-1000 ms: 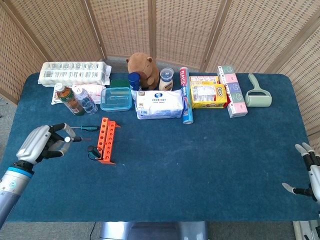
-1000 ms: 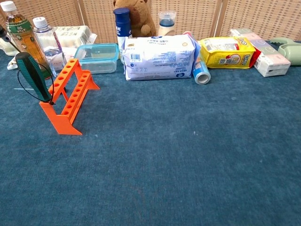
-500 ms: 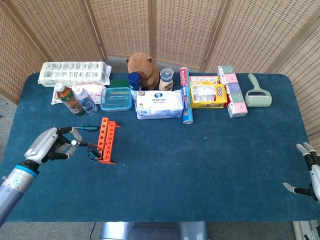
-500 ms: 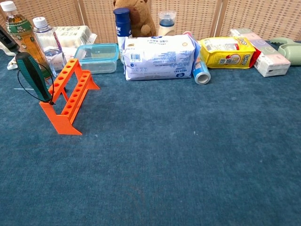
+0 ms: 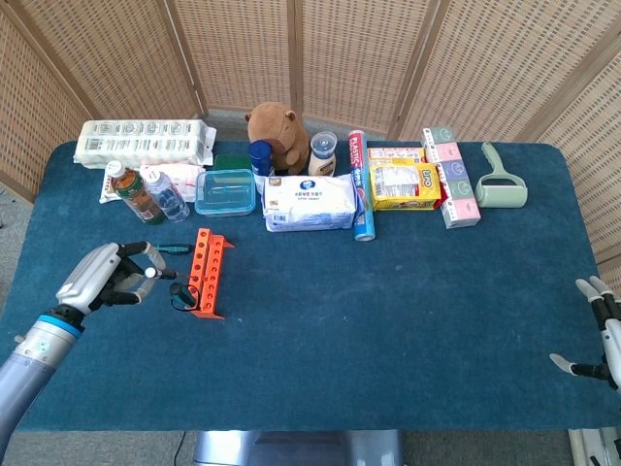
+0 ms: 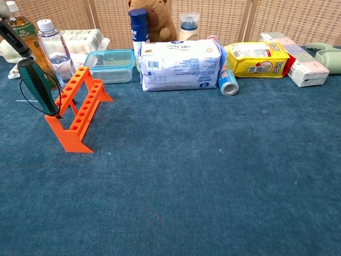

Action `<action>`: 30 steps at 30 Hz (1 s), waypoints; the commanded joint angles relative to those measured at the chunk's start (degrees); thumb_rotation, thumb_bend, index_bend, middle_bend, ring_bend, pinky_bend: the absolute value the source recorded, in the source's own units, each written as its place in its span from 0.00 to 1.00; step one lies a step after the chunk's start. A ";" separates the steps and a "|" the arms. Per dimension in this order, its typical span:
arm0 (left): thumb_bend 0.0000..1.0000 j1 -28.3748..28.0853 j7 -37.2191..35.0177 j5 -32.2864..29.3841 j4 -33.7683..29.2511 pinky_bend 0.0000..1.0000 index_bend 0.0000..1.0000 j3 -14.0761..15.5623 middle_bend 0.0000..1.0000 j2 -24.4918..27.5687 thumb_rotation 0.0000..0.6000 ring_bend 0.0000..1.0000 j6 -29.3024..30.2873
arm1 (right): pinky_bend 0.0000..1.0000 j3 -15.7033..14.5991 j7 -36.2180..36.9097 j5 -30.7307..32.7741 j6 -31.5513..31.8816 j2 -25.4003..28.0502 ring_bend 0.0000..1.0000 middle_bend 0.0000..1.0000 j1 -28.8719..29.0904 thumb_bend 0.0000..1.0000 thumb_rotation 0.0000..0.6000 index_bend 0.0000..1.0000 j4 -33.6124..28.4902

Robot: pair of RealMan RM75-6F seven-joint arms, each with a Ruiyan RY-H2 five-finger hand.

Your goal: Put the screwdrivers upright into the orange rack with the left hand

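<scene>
Left hand [image 5: 109,277]: at the near-left of the table [image 5: 408,320], just left of the orange rack [image 5: 206,273], fingers curled around a black screwdriver. The held screwdriver and a pale fingertip show at the chest view's top-left edge.

Right hand [image 5: 599,335]: at the far right table edge, fingers spread, holding nothing, well apart from the work.

Orange rack: standing on the table, long axis running away from the robot.

Green-handled screwdriver [image 6: 37,87]: already seated at the rack's near end, roughly upright, leaning slightly in the chest view.

Second screwdriver [image 5: 167,249]: lying flat on the table just left of the rack's far end, beside the bottles [image 5: 150,194], near the left hand's fingertips.

Step in hand (judged): one tool racked; bringing the held one to the rack.

Next move (judged): bring the held screwdriver over the rack, turn tip-down and lower into a free hole without nudging the rack or the seated tool.

Other stock: clear container [image 5: 225,191], white packet [image 5: 310,203], plush toy [image 5: 275,124].
</scene>
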 commanded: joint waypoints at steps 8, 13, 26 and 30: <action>0.44 -0.84 0.20 -1.29 0.71 1.00 0.60 0.14 1.00 -0.76 1.00 0.96 -0.49 | 0.00 -0.04 0.02 -0.01 -0.05 0.01 0.00 0.00 0.02 0.00 1.00 0.06 -0.01; 0.44 -1.25 -0.02 -1.68 0.91 1.00 0.60 0.26 1.00 -0.93 1.00 0.96 -1.16 | 0.00 -0.01 0.19 -0.01 0.04 0.07 0.00 0.00 -0.03 0.00 1.00 0.06 0.01; 0.44 -5.04 1.07 -6.77 2.12 1.00 0.60 -0.33 1.00 -1.62 1.00 0.96 -5.56 | 0.00 0.00 0.65 -0.12 0.34 0.32 0.00 0.00 -0.21 0.00 1.00 0.06 -0.01; 0.44 -7.19 2.77 -9.89 2.65 1.00 0.60 -0.71 1.00 -1.97 1.00 0.96 -6.94 | 0.00 0.03 0.85 -0.03 0.33 0.39 0.00 0.00 -0.25 0.00 1.00 0.06 0.06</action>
